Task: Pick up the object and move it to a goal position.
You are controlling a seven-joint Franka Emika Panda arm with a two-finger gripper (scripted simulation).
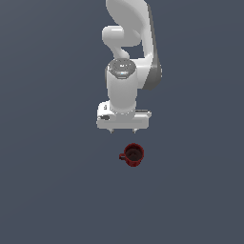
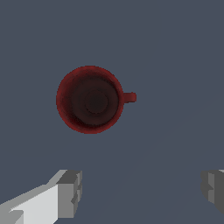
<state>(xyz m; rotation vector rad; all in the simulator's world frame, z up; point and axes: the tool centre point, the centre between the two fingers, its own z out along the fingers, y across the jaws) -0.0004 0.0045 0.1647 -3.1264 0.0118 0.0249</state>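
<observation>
The object, a small dark red mug (image 1: 133,154) with a dark inside, stands upright on the flat grey floor, its loop handle pointing to the exterior view's left. In the wrist view the mug (image 2: 90,99) is seen from straight above, rim round and handle sticking out sideways. My white gripper (image 1: 123,129) hangs above the floor, a little behind the mug and apart from it. It is open: both fingertips (image 2: 70,193) stand wide apart with nothing between them, and the mug lies outside the gap.
The plain grey floor (image 1: 52,181) stretches all around. The white arm (image 1: 128,57) rises behind the gripper. No goal marker shows.
</observation>
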